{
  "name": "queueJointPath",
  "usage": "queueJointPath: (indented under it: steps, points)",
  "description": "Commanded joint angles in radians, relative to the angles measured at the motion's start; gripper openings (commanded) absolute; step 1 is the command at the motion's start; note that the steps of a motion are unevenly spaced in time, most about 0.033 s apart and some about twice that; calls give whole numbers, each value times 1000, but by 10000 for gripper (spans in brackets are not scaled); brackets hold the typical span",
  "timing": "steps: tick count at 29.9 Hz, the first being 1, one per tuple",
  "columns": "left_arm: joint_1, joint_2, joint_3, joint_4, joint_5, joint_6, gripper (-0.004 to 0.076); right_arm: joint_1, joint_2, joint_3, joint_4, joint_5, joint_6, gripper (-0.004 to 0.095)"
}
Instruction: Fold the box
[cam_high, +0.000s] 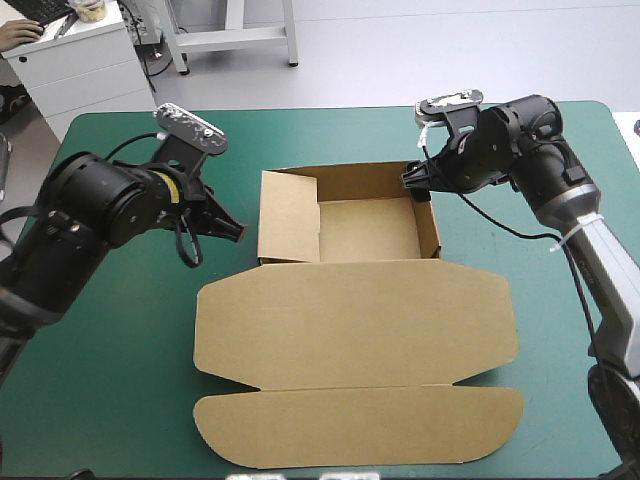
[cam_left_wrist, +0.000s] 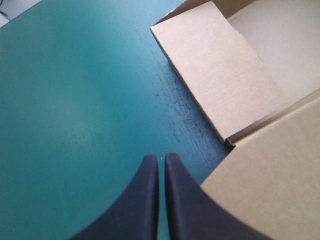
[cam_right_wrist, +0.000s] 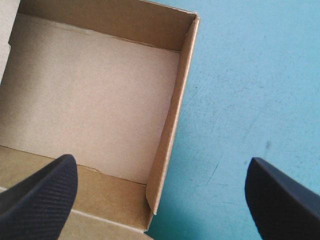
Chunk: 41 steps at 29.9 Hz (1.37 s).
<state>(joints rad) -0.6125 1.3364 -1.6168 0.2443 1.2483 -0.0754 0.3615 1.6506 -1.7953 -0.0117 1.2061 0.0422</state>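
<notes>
The brown box (cam_high: 350, 300) lies mid-table as an open tray (cam_high: 368, 228) with its lid (cam_high: 360, 335) flat toward the near edge. The tray's left wall panel (cam_high: 290, 215) leans inward over the floor; it also shows ahead of my left gripper in the left wrist view as left wall panel (cam_left_wrist: 220, 75). My left gripper (cam_high: 234, 229) (cam_left_wrist: 161, 160) is shut and empty, just left of that wall above the cover. My right gripper (cam_high: 416, 181) (cam_right_wrist: 160, 167) is open over the tray's upright right wall (cam_right_wrist: 172, 115), one finger over the floor, the other outside.
Bare teal-green cover (cam_high: 110, 380) stretches left of the box and also on the right as teal-green cover (cam_high: 560, 330). A white cabinet (cam_high: 75, 60) stands beyond the table's far left corner. The lid's rounded flap (cam_high: 360, 425) reaches close to the near edge.
</notes>
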Motion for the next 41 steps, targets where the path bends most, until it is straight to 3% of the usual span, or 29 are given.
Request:
queueJointPath:
  steps: [1,15,24,27,29,35,41]
  points:
    - [-6,-107,34,21,27,10,-10,-6,-21,-31,-11,-56,-3,836]
    - [-6,-476,579,-66,19,2,-10,-6,167,-31,-2,-75,-1,836]
    - [-6,-644,849,-216,-74,-36,-10,-6,263,-31,-2,-90,2,789]
    - [-6,-684,886,-239,-81,-47,-10,-6,280,-31,-2,-93,2,693]
    - [-6,-707,897,-244,-81,-47,-10,-6,285,-31,-2,-97,2,555]
    - [-6,-747,898,-244,-97,-47,-10,-6,286,-31,-5,-103,2,-17]
    - [-6,-750,898,-244,-110,-47,-10,-8,286,-31,-13,-120,2,-20]
